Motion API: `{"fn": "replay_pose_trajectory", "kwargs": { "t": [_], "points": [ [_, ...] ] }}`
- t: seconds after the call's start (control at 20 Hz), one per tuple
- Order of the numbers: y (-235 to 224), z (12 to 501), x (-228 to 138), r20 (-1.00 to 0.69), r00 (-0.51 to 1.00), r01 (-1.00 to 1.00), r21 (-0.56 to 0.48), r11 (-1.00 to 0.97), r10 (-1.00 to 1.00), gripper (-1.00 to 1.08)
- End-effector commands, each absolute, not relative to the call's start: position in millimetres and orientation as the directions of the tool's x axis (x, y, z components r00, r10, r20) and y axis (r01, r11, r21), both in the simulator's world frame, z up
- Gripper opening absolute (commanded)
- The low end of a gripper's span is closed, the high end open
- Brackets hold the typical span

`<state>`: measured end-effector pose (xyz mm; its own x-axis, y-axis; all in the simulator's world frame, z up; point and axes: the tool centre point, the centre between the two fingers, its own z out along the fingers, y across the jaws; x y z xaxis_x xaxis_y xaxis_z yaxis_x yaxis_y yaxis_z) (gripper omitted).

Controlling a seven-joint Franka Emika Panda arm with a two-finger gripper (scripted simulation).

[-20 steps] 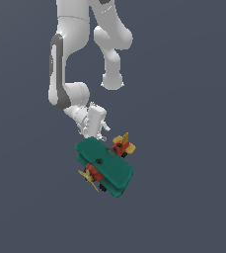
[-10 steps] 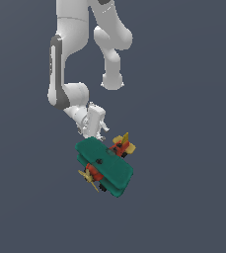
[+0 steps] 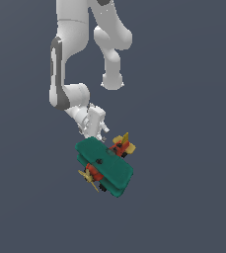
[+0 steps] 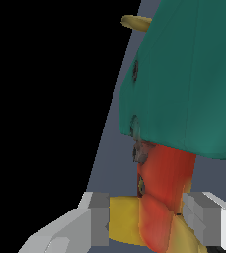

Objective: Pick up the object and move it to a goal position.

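A white, jointed robot arm (image 3: 70,59) reaches down over a plain grey-blue desk (image 3: 193,197), its gripper (image 4: 146,217) just behind a small toy biplane (image 3: 104,165) with two teal-green wings, a red body, and a yellow propeller and tail. In the wrist view, the gripper's two grey fingers (image 4: 98,217) are open and apart, with the red rear body and yellow tail of the biplane seen between them. In the exterior view, the biplane sits tilted, with its propeller pointing toward the exterior view's lower left and its tail toward the upper right.
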<state>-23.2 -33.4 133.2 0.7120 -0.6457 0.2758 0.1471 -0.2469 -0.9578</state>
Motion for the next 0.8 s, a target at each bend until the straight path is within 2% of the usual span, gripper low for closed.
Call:
{"fn": "replay_pose_trajectory", "kwargs": {
  "t": [0.0, 0.75],
  "points": [
    [-33.5, 130.8, -23.5, 0.267, 0.707, 0.140, -0.960, -0.241, -0.655, 0.28],
    [-42.3, 116.0, -23.0, 0.217, 0.636, 0.097, -0.975, -0.202, -0.741, 0.28]
  ]
}}
